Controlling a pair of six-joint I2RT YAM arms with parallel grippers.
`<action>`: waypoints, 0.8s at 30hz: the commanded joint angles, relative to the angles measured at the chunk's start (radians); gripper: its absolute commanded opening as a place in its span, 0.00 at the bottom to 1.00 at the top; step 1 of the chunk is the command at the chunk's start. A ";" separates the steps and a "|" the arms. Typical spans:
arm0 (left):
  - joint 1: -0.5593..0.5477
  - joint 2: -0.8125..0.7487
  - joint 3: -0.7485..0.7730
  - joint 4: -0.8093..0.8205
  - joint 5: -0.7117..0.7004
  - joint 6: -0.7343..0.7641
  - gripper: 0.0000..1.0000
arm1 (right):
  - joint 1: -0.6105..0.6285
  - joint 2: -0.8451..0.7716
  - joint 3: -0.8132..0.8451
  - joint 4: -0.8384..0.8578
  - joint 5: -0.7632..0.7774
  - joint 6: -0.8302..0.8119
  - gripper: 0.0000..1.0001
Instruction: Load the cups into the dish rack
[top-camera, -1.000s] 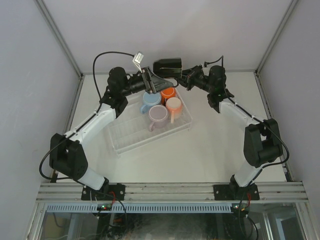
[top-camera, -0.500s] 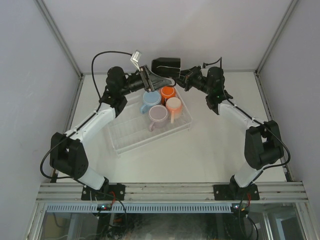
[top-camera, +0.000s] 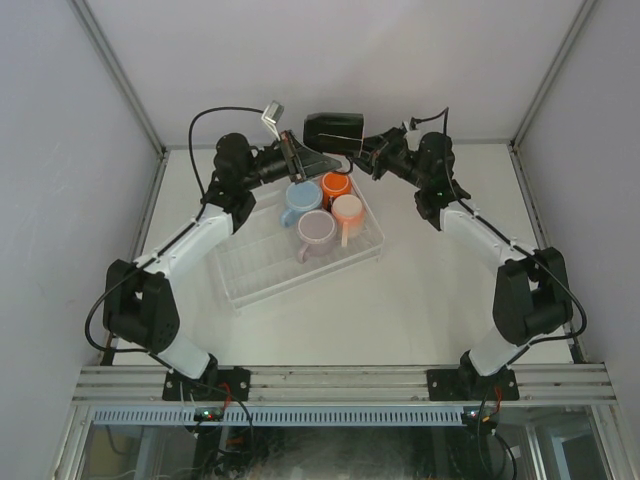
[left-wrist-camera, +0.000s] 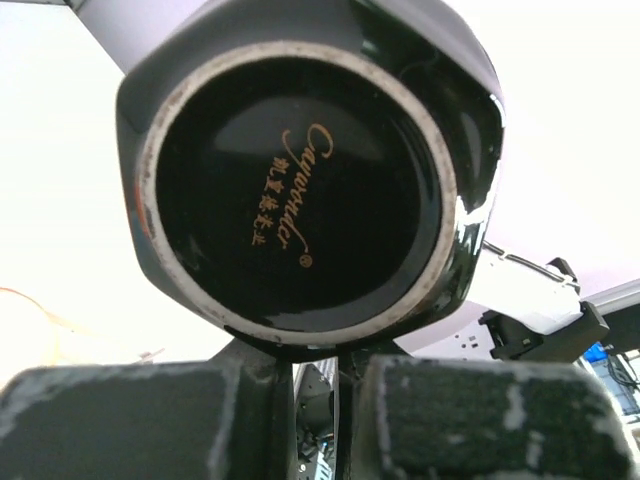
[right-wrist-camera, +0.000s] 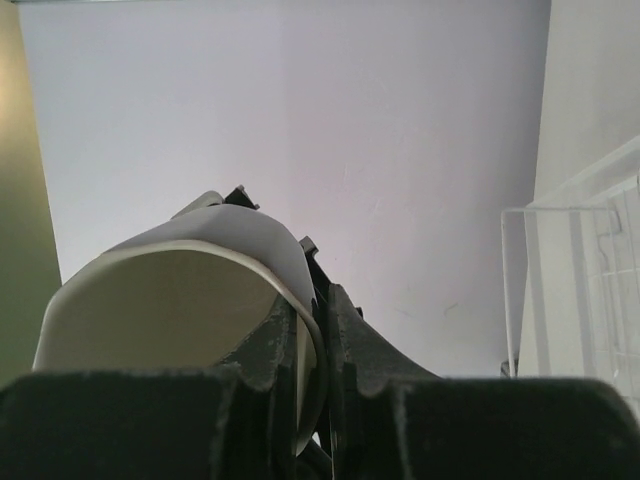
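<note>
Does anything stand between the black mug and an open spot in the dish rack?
Partly. The black mug is held past the far end of the dish rack, where the blue mug, orange mug, lilac mug and peach mug crowd the slots. Bare slots lie on their near side.

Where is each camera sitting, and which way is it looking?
Top camera: high behind the arms, looking down at the table; both arms, dish rack and black mug show.
Left wrist camera: on the left arm, facing the mug's underside; the left tool shows below.
Right wrist camera: on the right arm, looking into the mug; the right tool pinches its rim.
Shared: all three see that mug.
</note>
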 joint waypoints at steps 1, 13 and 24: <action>0.012 -0.008 0.033 0.170 -0.023 0.063 0.00 | 0.041 -0.071 -0.001 -0.061 -0.115 -0.080 0.00; 0.052 -0.012 -0.009 0.237 -0.004 -0.080 0.00 | 0.005 -0.077 -0.001 -0.072 -0.145 -0.156 0.14; 0.064 -0.007 -0.043 0.242 0.005 -0.117 0.00 | -0.023 -0.092 0.001 -0.089 -0.144 -0.211 0.27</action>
